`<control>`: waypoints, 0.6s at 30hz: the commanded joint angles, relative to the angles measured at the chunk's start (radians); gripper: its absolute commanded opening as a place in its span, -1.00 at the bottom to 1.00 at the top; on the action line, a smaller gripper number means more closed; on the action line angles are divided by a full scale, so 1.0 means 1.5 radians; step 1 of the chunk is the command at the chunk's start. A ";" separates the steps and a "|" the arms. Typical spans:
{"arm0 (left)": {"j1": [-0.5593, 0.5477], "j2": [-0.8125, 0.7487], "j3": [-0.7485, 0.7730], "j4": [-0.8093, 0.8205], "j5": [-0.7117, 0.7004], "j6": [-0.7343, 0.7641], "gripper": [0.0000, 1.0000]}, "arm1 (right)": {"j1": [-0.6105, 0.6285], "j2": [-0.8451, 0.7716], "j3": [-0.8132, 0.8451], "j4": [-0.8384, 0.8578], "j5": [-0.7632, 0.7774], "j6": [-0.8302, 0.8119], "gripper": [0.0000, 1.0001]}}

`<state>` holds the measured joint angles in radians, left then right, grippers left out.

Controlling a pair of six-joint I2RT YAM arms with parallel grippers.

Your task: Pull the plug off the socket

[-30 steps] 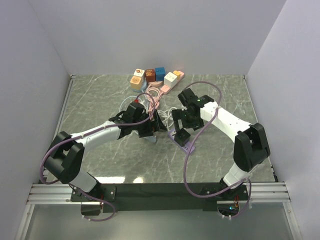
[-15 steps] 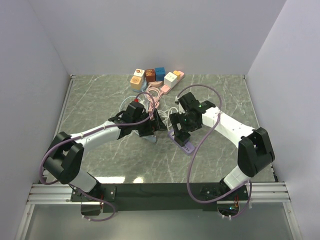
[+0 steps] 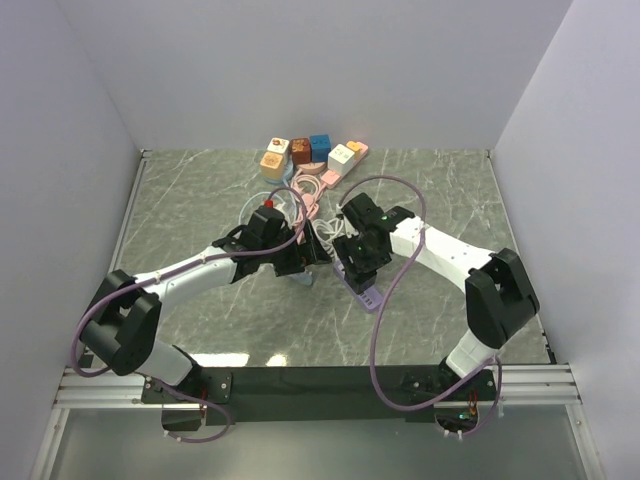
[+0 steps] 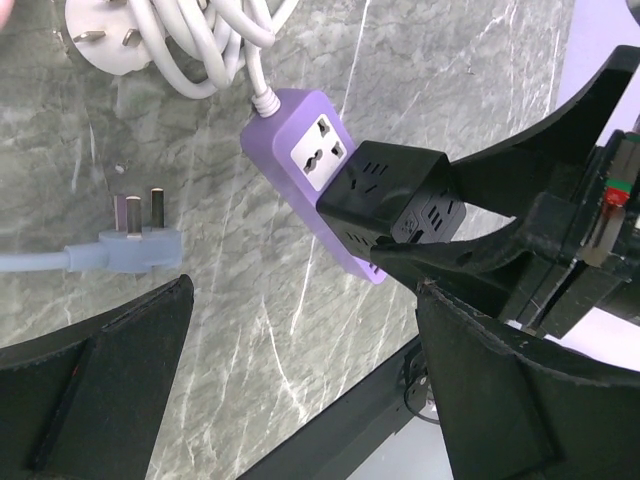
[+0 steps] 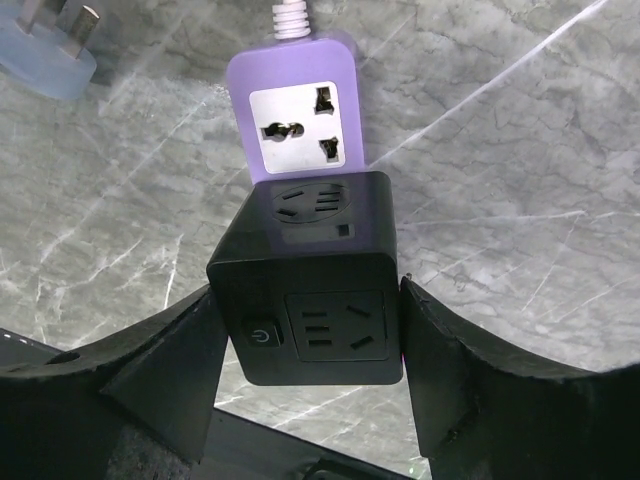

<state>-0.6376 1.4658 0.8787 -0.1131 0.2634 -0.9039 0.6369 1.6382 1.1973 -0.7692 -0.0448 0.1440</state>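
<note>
A black cube plug (image 5: 315, 300) sits plugged into the middle of a purple socket strip (image 5: 295, 95) that lies on the marble table. My right gripper (image 5: 310, 300) straddles the plug, one finger pressed against each side face, so it is shut on the plug. The left wrist view shows the same plug (image 4: 395, 195) on the strip (image 4: 300, 125), with the right gripper's fingers round it. In the top view the plug (image 3: 357, 262) is mostly hidden under the right gripper (image 3: 356, 264). My left gripper (image 4: 305, 290) hovers open just left of the strip, holding nothing.
A loose pale blue plug (image 4: 135, 245) with its cable lies left of the strip. A white cable coil (image 4: 215, 35) and a white plug lie behind it. Several coloured adapters (image 3: 310, 155) and a pink cable (image 3: 305, 195) sit at the back.
My right gripper has moved left and down over the black plug and its jaws have narrowed onto its sides. The left arm has barely moved.
</note>
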 commanded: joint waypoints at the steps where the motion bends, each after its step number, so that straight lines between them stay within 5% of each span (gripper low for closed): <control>1: -0.002 -0.024 -0.003 0.020 -0.008 0.004 0.99 | 0.010 0.043 -0.001 0.008 -0.002 0.026 -0.30; 3: -0.002 -0.020 -0.001 0.021 -0.003 0.007 0.99 | 0.009 0.044 0.004 0.013 -0.006 0.042 -0.51; 5: -0.002 -0.012 0.001 0.024 0.003 0.009 0.99 | 0.010 0.053 0.012 0.017 -0.046 0.055 -0.49; 10: -0.001 -0.007 0.007 0.019 0.006 0.018 0.99 | 0.013 0.074 0.021 0.014 -0.026 0.061 0.05; 18: 0.002 -0.018 -0.001 0.019 0.007 0.022 0.99 | 0.016 0.071 0.009 0.026 -0.003 0.027 0.39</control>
<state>-0.6373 1.4635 0.8783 -0.1131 0.2642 -0.8921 0.6456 1.6855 1.2465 -0.7845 -0.0525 0.1993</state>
